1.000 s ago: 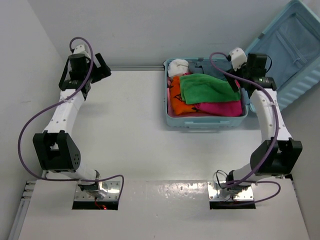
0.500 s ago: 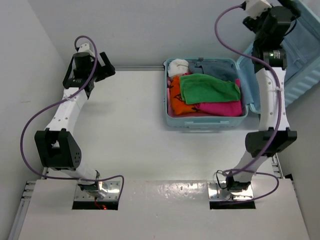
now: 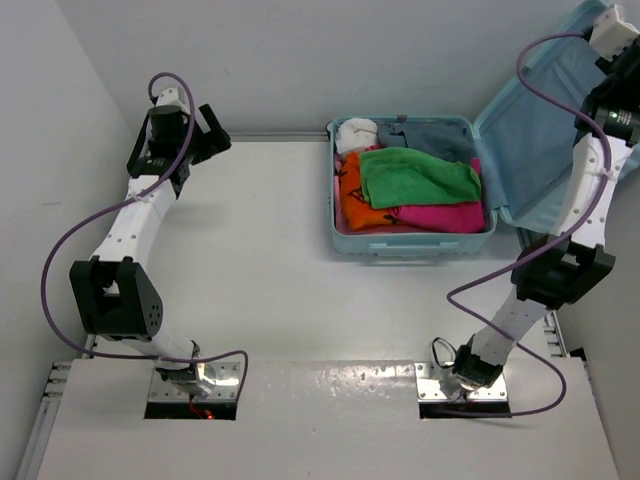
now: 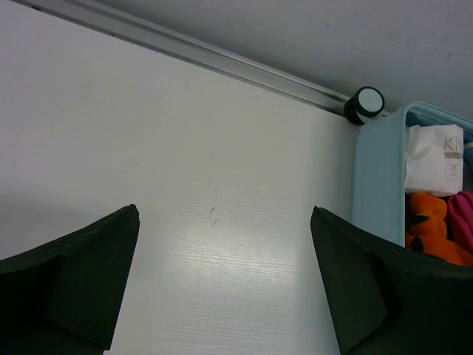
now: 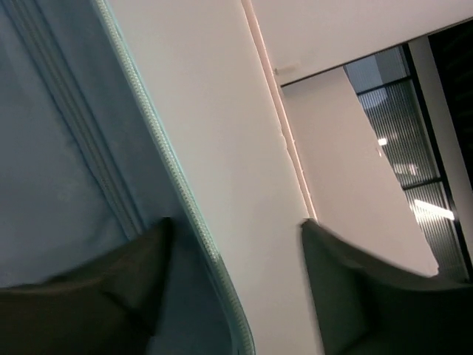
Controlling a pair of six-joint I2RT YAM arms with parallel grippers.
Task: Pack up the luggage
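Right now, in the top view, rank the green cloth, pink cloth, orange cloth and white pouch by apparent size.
1. green cloth
2. orange cloth and pink cloth, too alike to rank
3. white pouch

A white table (image 3: 260,230) carries the luggage (image 3: 410,244), which sits flat right of centre, close to the rail (image 3: 270,136) along the back edge. Its lid (image 3: 530,150) stands tilted open beyond the table's right side. Two metal plates (image 3: 195,386) lie at the near edge.
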